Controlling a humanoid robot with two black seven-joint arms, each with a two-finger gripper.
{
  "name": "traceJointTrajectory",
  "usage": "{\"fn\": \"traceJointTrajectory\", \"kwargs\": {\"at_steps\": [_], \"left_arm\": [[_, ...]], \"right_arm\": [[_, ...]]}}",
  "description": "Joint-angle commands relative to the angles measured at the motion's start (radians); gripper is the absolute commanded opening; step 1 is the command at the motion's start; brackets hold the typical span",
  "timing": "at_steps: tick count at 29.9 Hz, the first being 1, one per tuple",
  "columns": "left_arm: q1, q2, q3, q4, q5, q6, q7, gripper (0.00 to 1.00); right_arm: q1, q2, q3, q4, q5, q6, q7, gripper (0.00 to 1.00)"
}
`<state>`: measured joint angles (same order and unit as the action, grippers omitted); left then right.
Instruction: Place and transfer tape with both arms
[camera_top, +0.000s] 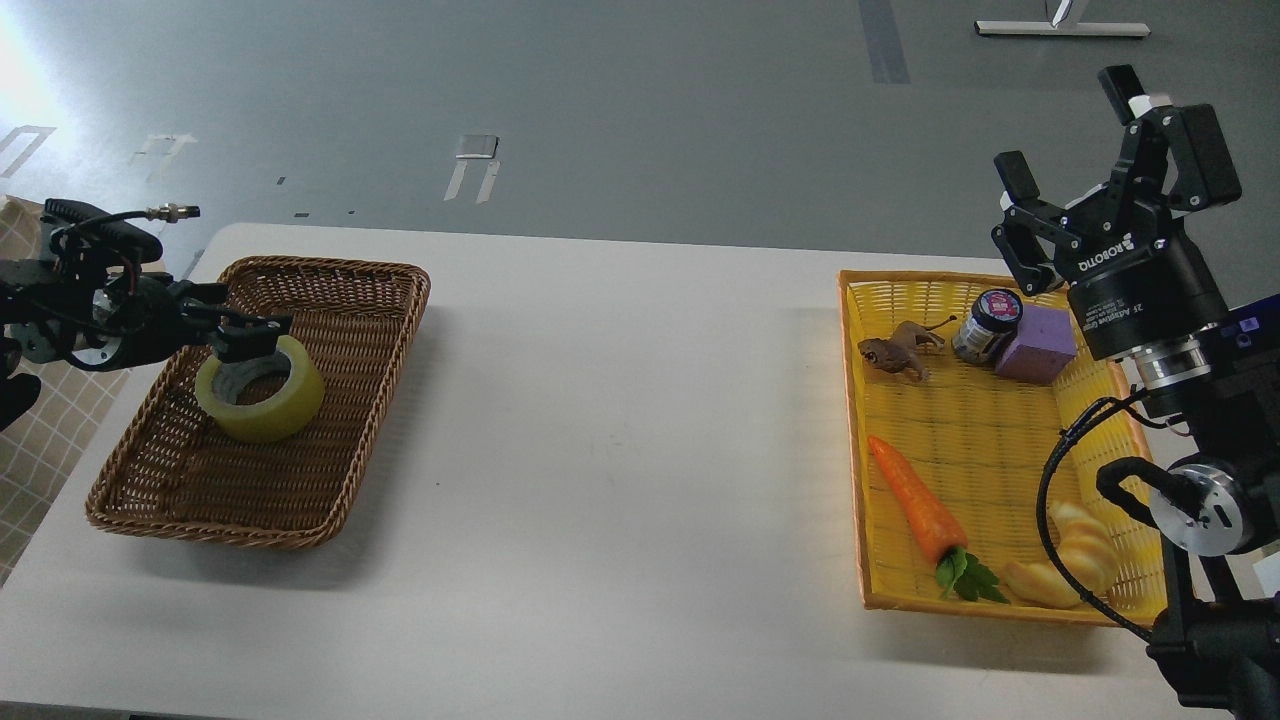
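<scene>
Tape (261, 391), a wide translucent yellow roll with a grey-white core, sits in the brown wicker basket (150, 480) at the left end of the white desk (620, 420), tilted a little toward the near side. The left pincer (250, 338) points sideways at the roll's upper rim, its dark fingers lying over the wall of the ring; whether they pinch the tape or not I cannot tell, as they merge into one dark shape.

The right pincer (1075, 150) is held high above the yellow basket (853, 440), fingers spread wide and empty, pointing up and away. This looks like a waiting pose, clear of the basket's contents: a brown toy animal (897, 355), a small jar (985, 325), a purple block (1037, 345), a toy carrot (915, 505) and a pale croissant (1065, 565).

Readable writing: "ROBOTIQ" on the right pincer's body, with a line below beginning "2F". The jar's lid label is too small to read.
</scene>
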<state>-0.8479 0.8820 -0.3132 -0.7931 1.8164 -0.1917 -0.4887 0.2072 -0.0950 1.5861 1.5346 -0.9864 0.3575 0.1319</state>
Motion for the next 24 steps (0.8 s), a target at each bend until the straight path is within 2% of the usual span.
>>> {"fn": "traceJointTrajectory", "kwargs": {"at_steps": [1, 6, 11, 16, 22, 24], "left_arm": [[-0.065, -0.003, -0.009, -0.003, -0.072, -0.002, 0.000, 0.98], [-0.112, -0.080, -0.014, -0.018, -0.278, 0.009, 0.000, 0.97], [-0.140, -0.176, -0.017, -0.034, -0.844, 0.023, 0.000, 0.98], [-0.186, -0.227, -0.018, -0.064, -1.147, 0.021, 0.000, 0.98], [-0.197, -0.316, -0.030, -0.106, -1.210, 0.021, 0.000, 0.98], [-0.189, -0.372, -0.097, -0.107, -1.238, 0.023, 0.000, 0.98]], "right_arm": [[0.001, 0.000, 0.000, 0.004, 0.000, 0.001, 0.000, 1.00], [0.014, -0.005, -0.001, 0.004, 0.000, 0.001, 0.000, 1.00], [0.029, -0.012, -0.006, 0.001, -0.005, 0.003, -0.001, 1.00], [0.053, -0.012, -0.006, -0.001, -0.011, 0.003, -0.008, 1.00], [0.095, -0.012, -0.006, -0.001, -0.053, 0.001, -0.012, 1.00], [0.112, -0.012, -0.006, -0.002, -0.096, -0.002, -0.014, 1.00]]}}
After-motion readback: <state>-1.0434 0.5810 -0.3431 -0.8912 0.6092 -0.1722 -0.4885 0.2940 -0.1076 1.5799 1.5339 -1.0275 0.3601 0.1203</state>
